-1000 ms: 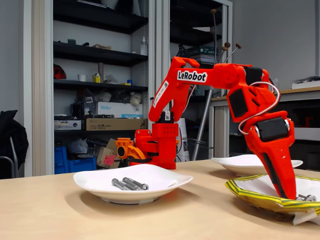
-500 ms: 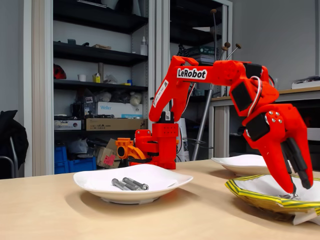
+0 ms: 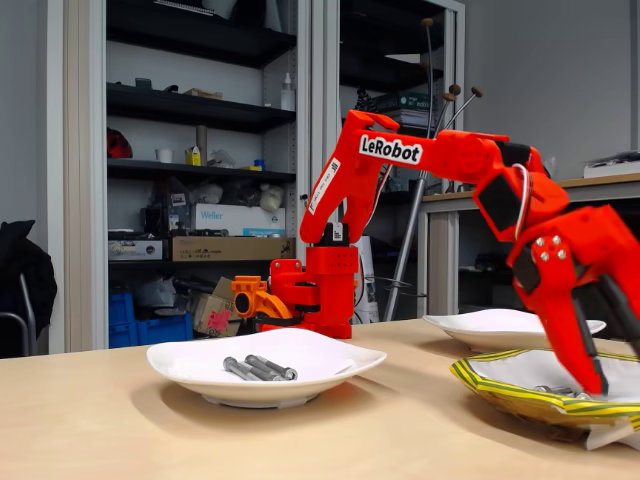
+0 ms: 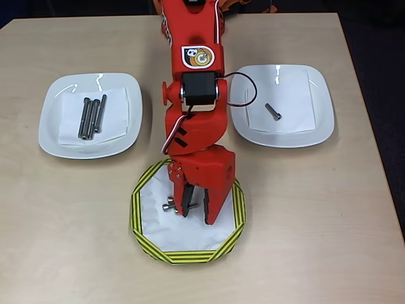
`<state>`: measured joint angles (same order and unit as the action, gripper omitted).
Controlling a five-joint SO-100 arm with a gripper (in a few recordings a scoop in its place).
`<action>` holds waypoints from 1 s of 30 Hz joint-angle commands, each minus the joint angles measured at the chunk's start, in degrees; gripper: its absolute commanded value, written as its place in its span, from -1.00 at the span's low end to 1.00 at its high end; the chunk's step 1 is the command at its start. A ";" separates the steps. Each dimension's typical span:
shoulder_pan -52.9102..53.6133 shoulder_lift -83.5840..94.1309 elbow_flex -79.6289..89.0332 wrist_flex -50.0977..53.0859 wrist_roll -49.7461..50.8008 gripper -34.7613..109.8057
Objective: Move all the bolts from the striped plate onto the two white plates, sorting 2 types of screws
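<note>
The striped plate [image 4: 136,209] [image 3: 500,395] sits at the table's front with my gripper [image 4: 198,217] [image 3: 610,375] lowered into it, jaws open. A short bolt [image 4: 168,205] lies on the plate's white centre just left of the dark finger [image 4: 188,199], and whether they touch is unclear. In the fixed view a bolt [image 3: 555,388] shows low in the plate beside the red finger [image 3: 585,360]. The left white plate [image 4: 50,126] [image 3: 180,362] holds three long bolts [image 4: 92,117] [image 3: 258,369]. The right white plate [image 4: 319,120] [image 3: 480,325] holds one short bolt [image 4: 273,112].
The red arm base [image 3: 315,290] stands at the table's back between the two white plates. Shelving [image 3: 190,150] and a desk stand behind the table. Bare wood lies at the table's front corners [image 4: 63,253].
The wrist has turned so the gripper faces side-on and its jaws have opened. The gripper has shifted right and higher within the striped plate.
</note>
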<state>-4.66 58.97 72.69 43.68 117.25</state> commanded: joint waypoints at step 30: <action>2.46 -5.45 -9.93 7.91 -12.83 -0.30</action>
<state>-2.20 53.96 63.54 53.26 104.77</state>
